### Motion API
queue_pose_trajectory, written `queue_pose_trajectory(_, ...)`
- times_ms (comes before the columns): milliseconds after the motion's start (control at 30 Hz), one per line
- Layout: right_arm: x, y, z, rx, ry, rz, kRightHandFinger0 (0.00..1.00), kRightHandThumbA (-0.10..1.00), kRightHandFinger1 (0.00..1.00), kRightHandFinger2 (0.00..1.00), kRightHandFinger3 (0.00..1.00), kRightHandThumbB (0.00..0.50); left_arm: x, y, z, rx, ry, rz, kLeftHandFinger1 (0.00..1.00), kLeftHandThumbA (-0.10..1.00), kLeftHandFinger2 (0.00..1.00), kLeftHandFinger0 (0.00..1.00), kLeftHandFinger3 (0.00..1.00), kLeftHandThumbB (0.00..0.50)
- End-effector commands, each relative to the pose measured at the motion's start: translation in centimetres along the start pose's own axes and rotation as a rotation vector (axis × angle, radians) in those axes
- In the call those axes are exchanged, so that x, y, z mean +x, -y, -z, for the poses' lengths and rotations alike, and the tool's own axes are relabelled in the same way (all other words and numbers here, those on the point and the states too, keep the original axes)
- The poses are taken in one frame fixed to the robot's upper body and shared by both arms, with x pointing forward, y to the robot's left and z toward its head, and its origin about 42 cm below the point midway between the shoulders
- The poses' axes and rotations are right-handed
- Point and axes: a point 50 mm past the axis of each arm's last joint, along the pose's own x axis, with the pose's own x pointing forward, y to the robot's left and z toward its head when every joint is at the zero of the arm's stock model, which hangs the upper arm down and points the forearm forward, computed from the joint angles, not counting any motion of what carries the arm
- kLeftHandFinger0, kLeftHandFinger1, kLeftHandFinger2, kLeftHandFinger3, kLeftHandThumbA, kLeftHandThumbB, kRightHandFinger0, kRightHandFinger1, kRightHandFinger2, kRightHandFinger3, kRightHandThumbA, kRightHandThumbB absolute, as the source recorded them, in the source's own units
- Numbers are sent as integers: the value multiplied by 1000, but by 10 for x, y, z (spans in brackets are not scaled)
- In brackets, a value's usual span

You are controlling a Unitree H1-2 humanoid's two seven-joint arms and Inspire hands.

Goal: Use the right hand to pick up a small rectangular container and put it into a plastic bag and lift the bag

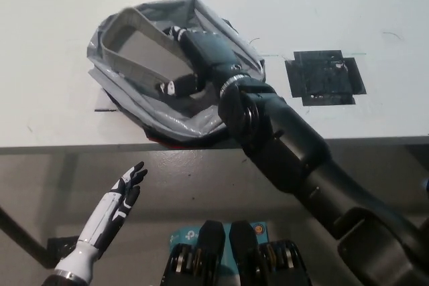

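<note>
A grey plastic bag (194,122) lies open on the white table, near its front edge. A small grey rectangular container (144,48) sits tilted in the bag's mouth, filling most of the opening. My black right hand (201,58) is shut on the container's right end, with the arm coming in from the bottom right across the bag's near rim. My white left hand (119,204) rests below the table edge at the lower left, fingers apart and holding nothing.
A black taped square (325,77) marks the table to the right of the bag. The table's front edge (67,147) runs across the middle of the picture. A short black tape strip (104,109) lies left of the bag.
</note>
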Motion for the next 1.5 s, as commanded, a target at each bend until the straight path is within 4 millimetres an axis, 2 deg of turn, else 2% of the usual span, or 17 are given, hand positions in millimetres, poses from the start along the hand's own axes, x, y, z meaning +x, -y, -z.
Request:
queue_pose_trajectory(0, 5, 22, -14, -82, 87, 59, 0, -90, 249, 571, 672, 194, 8, -9, -11, 7, 56, 6, 1000, 1000, 1000, 1000, 1000, 500)
queue_pose_trajectory(33, 5, 22, -13, -90, 88, 59, 0, -86, 220, 533, 624, 198, 8, -9, -11, 9, 55, 7, 1000, 1000, 1000, 1000, 1000, 500)
queue_pose_trajectory(100, 4, 23, -12, -116, 87, 43, 0, -29, 216, 506, 612, 196, 9, -9, -11, 18, 54, 8, 1000, 1000, 1000, 1000, 1000, 500)
queue_pose_trajectory(133, 5, 24, -13, -166, 77, 3, 261, 163, 529, 862, 932, 233, 9, -9, -11, 24, 50, 6, 1000, 1000, 1000, 1000, 1000, 500)
queue_pose_trajectory(167, 5, 24, -13, -196, 74, -23, 467, 302, 739, 1000, 1000, 288, 9, -9, -11, 28, 49, 6, 1000, 1000, 1000, 1000, 1000, 500)
queue_pose_trajectory(200, 5, 25, -13, -213, 73, -53, 720, 384, 987, 1000, 1000, 314, 9, -10, -11, 31, 49, 6, 1000, 1000, 1000, 1000, 1000, 500)
queue_pose_trajectory(233, 5, 25, -13, -218, 73, -60, 826, 410, 1000, 1000, 1000, 323, 9, -10, -11, 32, 49, 6, 1000, 1000, 1000, 1000, 1000, 500)
queue_pose_trajectory(267, 4, 27, -13, -221, 63, -75, 1000, 483, 1000, 1000, 1000, 368, 9, -9, -11, 29, 51, 6, 1000, 1000, 1000, 1000, 1000, 500)
queue_pose_trajectory(300, 3, 28, -14, -229, 58, -81, 1000, 528, 1000, 1000, 1000, 385, 9, -9, -11, 30, 52, 6, 1000, 1000, 1000, 1000, 1000, 500)
queue_pose_trajectory(333, 3, 29, -14, -243, 56, -84, 1000, 625, 1000, 1000, 1000, 434, 9, -9, -11, 32, 51, 6, 1000, 1000, 1000, 1000, 1000, 500)
queue_pose_trajectory(433, 0, 38, -22, -268, 62, -102, 1000, 782, 1000, 1000, 1000, 499, 10, -10, -12, 23, 47, 4, 1000, 1000, 1000, 1000, 1000, 500)
queue_pose_trajectory(600, -1, 49, -30, -261, 63, -129, 1000, 905, 1000, 1000, 1000, 500, 12, -10, -11, 25, 54, 0, 1000, 1000, 1000, 1000, 1000, 500)
queue_pose_trajectory(833, -3, 61, -42, -238, 102, -108, 1000, 941, 1000, 1000, 1000, 500, 12, -11, -12, 23, 58, -2, 1000, 1000, 1000, 1000, 1000, 500)
queue_pose_trajectory(900, -6, 71, -52, -229, 140, -69, 1000, 997, 1000, 1000, 1000, 500, 12, -11, -12, 24, 53, 0, 1000, 1000, 1000, 1000, 1000, 500)
queue_pose_trajectory(1133, -17, 116, -81, -192, 237, 94, 1000, 1000, 1000, 1000, 1000, 500, 10, -11, -11, 46, 57, 6, 1000, 1000, 1000, 1000, 1000, 500)
queue_pose_trajectory(1233, -23, 135, -78, -186, 243, 173, 1000, 1000, 1000, 1000, 1000, 500, 10, -11, -11, 48, 56, 8, 1000, 1000, 1000, 1000, 1000, 500)
queue_pose_trajectory(1467, -29, 154, -62, -182, 171, 220, 1000, 1000, 1000, 1000, 1000, 490, 11, -10, -10, 58, 56, 7, 1000, 1000, 1000, 1000, 1000, 500)
